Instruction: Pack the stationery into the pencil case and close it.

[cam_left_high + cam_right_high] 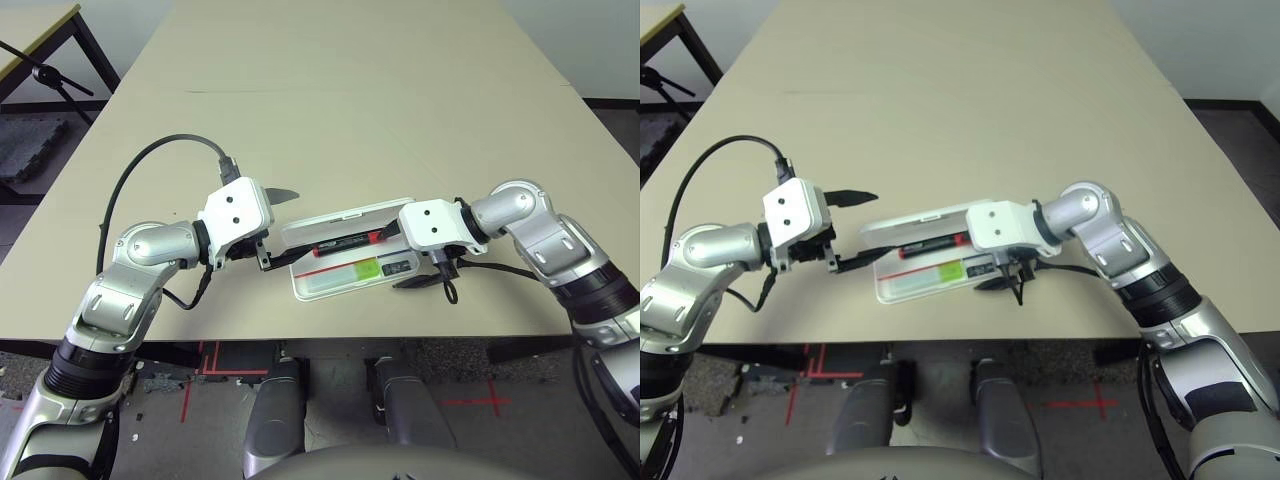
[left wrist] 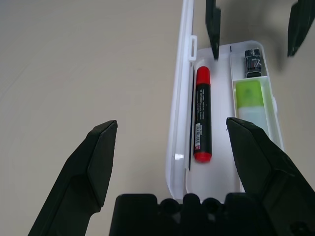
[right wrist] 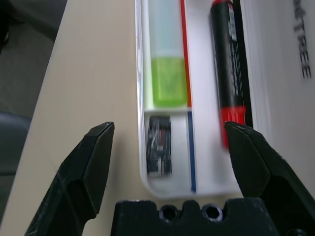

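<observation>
Beige table (image 1: 330, 90) | pencil case (image 1: 345, 262) (lid up) | both arms flank it, fingers apart

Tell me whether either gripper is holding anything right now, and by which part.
Nothing is held. The left gripper and right gripper both have open jaws, empty, at the ends of the open white plastic pencil case.

A robotics lab or test room, to judge by the plain beige table (image 1: 330, 90), red tape crosses (image 1: 200, 372) on the speckled floor, and a black stand (image 1: 45, 72) by a second table (image 1: 40, 25).
</observation>
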`<move>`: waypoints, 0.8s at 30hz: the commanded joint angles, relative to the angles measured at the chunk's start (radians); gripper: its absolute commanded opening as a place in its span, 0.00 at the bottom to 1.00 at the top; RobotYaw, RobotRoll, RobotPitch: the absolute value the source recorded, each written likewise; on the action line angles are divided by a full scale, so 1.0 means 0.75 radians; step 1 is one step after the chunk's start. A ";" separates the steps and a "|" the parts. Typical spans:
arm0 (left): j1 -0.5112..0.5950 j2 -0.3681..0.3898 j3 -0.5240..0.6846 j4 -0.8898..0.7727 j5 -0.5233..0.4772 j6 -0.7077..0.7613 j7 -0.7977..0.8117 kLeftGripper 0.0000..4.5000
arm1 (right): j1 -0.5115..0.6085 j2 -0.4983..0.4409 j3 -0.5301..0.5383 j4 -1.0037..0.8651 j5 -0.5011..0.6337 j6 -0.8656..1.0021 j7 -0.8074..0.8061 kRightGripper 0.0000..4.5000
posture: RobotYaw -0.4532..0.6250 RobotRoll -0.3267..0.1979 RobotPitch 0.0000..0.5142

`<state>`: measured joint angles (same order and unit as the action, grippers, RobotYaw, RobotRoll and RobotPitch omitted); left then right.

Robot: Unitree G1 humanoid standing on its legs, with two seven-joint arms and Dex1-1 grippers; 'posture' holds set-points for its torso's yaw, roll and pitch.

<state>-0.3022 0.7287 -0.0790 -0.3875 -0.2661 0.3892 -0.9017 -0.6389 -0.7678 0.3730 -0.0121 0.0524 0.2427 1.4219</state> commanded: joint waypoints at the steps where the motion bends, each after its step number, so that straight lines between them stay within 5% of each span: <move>1: 0.024 0.040 0.032 0.001 0.007 -0.007 -0.009 1.00 | 0.098 -0.115 -0.104 -0.094 0.127 0.124 0.075 0.99 | 0.53 0.62 0.27; 7: 0.047 0.097 0.097 0.056 -0.008 -0.046 -0.033 1.00 | 0.247 -0.266 -0.300 -0.123 0.290 0.275 0.076 0.99 | 0.52 0.62 0.27; 15: 0.035 0.155 0.165 0.196 0.025 -0.017 -0.006 1.00 | 0.389 -0.317 -0.508 -0.108 0.416 0.421 -0.027 0.99 | 0.50 0.62 0.26; 19: -0.014 0.174 0.148 0.316 0.092 -0.032 0.033 0.79 | 0.444 -0.322 -0.528 -0.087 0.419 0.412 -0.058 1.00 | 0.49 0.62 0.26; 24: -0.072 0.161 0.123 0.427 0.161 -0.069 0.057 0.34 | 0.441 -0.310 -0.521 -0.074 0.428 0.413 -0.085 1.00 | 0.49 0.62 0.26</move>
<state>-0.3485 0.8514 0.0271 -0.0866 -0.1611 0.3500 -0.8625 -0.3153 -1.0012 -0.0104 -0.0720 0.3625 0.5492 1.3633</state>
